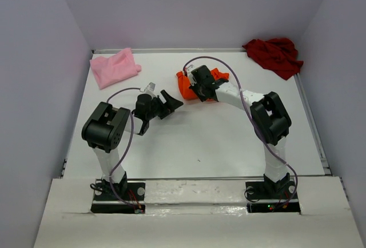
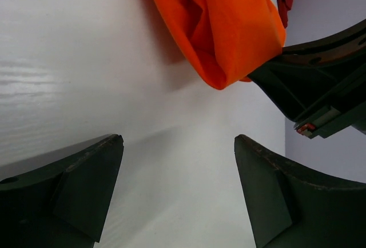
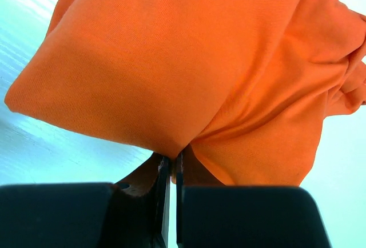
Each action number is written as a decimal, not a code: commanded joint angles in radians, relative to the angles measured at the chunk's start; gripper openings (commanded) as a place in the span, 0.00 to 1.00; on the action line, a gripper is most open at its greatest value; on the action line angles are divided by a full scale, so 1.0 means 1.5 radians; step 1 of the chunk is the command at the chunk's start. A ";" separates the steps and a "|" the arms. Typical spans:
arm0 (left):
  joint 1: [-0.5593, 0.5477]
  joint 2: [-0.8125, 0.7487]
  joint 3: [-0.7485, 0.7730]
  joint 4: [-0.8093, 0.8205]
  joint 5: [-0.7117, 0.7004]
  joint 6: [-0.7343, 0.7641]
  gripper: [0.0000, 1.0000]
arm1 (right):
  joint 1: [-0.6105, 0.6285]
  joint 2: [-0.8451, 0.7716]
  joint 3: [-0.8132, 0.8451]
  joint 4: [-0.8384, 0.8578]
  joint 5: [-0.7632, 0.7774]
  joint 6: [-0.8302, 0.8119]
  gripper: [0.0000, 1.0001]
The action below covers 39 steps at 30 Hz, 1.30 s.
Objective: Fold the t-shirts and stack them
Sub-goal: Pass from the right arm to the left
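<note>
Across the middle of the top view spreads the white counter (image 1: 200, 139), with the pink shirt (image 1: 114, 68) crumpled at upper left, the red shirt (image 1: 274, 54) heaped at upper right and the orange shirt (image 1: 185, 83) bunched at upper centre. The right end effector (image 3: 170, 165) is clenched on a fold of the orange shirt. The left end effector (image 2: 178, 139), just left of it, stands released, jaws wide, apart from the cloth.

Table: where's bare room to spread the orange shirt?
Crowded: mid-back, right tool shut on orange shirt, open left tool alongside; dark red shirt fills back-right corner. Free: centre table from tools to near edge; strip between pink shirt and orange shirt.
</note>
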 commanded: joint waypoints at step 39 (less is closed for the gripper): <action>0.026 0.269 0.342 -0.002 0.061 -0.082 0.92 | -0.003 -0.042 0.034 -0.032 -0.036 0.011 0.00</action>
